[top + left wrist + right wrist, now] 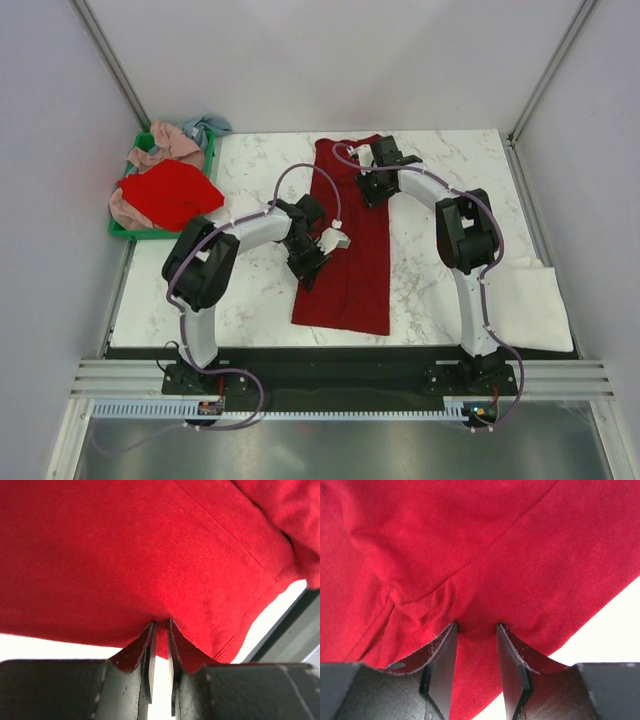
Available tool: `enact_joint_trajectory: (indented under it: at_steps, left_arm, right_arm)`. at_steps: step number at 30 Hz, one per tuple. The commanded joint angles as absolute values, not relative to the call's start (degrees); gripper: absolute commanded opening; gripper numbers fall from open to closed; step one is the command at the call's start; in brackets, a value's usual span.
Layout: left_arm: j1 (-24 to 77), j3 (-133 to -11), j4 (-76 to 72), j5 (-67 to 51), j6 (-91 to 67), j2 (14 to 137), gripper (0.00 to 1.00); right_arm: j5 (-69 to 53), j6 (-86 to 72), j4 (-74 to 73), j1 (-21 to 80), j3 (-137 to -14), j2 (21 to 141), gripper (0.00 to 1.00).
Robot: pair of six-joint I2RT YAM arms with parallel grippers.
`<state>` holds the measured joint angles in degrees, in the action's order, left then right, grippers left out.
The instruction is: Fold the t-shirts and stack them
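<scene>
Dark crimson t-shirt (352, 262) is lying as a long narrow strip down the middle of the marble surface (250, 300). I am watching my left fingers (135, 652) pinching a fold at its left edge, nearly meeting, while my right fingers (441, 652) are part open over the cloth toward its far end. A cream-white t-shirt (540, 300) is resting folded at the right, and other shirts (170, 192) are sitting heaped in the green crate (140, 234).
</scene>
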<state>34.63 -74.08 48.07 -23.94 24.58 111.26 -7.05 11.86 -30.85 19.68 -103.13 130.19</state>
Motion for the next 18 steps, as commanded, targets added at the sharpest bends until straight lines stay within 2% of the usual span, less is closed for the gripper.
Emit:
enact_joint_trajectory:
  at_steps: [1, 7, 18]
  left_arm:
    - [37.3, -73.6, 47.1, -27.6, 21.0, 113.9, 0.22]
    - [43.1, -72.3, 47.1, -29.2, 20.6, 112.8, 0.22]
    - [45.5, -61.3, 46.9, -26.9, 20.6, 104.9, 0.22]
  right_arm:
    - [-7.0, 12.5, -33.0, 20.0, -106.5, 133.9, 0.45]
    - [-8.5, 12.3, -33.7, 20.1, -107.1, 135.1, 0.44]
    - [-6.7, 12.2, -32.7, 20.3, -95.1, 126.8, 0.43]
